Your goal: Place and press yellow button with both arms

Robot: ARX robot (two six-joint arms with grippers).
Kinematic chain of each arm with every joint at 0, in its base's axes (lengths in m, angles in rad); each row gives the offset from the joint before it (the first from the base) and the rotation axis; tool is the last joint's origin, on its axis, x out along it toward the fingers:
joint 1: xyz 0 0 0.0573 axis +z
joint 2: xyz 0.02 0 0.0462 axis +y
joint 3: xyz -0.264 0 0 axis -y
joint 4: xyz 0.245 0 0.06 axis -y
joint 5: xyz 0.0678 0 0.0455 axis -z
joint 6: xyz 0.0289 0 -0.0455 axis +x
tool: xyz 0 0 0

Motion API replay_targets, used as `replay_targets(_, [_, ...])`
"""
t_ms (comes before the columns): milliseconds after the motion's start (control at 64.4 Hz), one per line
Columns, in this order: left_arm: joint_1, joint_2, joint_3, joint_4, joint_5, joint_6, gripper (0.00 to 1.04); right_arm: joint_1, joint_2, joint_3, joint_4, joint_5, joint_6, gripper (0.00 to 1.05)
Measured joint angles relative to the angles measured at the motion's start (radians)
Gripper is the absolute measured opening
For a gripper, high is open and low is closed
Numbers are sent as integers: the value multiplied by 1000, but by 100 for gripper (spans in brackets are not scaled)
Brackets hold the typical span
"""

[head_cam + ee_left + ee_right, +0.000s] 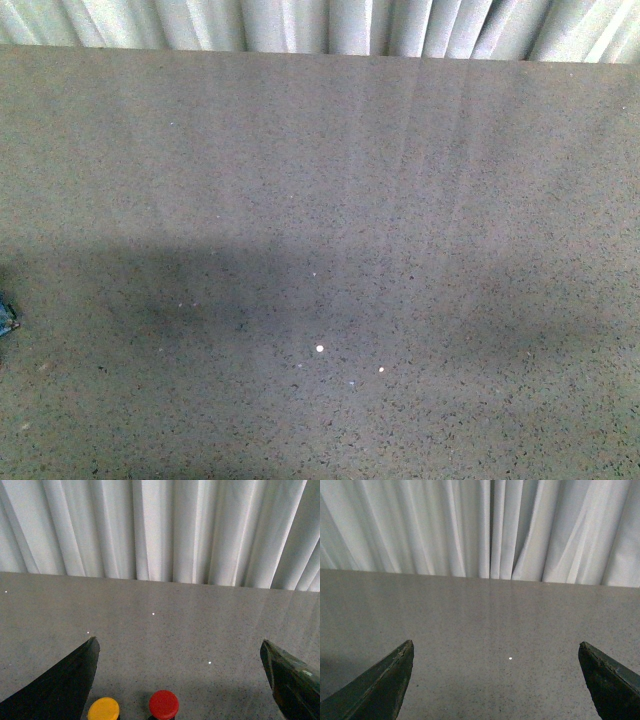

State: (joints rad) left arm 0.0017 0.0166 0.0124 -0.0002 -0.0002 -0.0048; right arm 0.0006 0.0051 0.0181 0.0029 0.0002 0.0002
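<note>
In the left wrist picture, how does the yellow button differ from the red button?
The yellow button has a yellow-orange cap; the red button's cap is red. The yellow button sits close to one finger of the open left end effector; the red button sits nearer the middle of the gap. Both have round caps and stand ungripped on the grey table.

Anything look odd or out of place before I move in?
Only a small blue scrap lying loose at the front view's left edge. The yellow button and red button stand side by side.
</note>
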Motion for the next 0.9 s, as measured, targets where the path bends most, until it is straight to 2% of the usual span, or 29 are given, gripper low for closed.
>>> replay_targets(513, [0,0,0,0,1,0,96,0,0,0,0,0,0,96])
replay_targets(528, [8,14,7,-24,32,-4,96,0,0,0,0,0,0,96])
replay_targets(575, [74,140,98,-220,235,-8,96,0,0,0,0,0,0,96])
replay_targets(606, [105,245,135,-244,314,3,96,0,0,0,0,-1,0,96])
replay_targets(715, [152,502,186,-72,346,47,96,0,0,0,0,0,0,96])
replay_targets(901, [197,922,237,304,309,98,96,0,0,0,0,0,0,96])
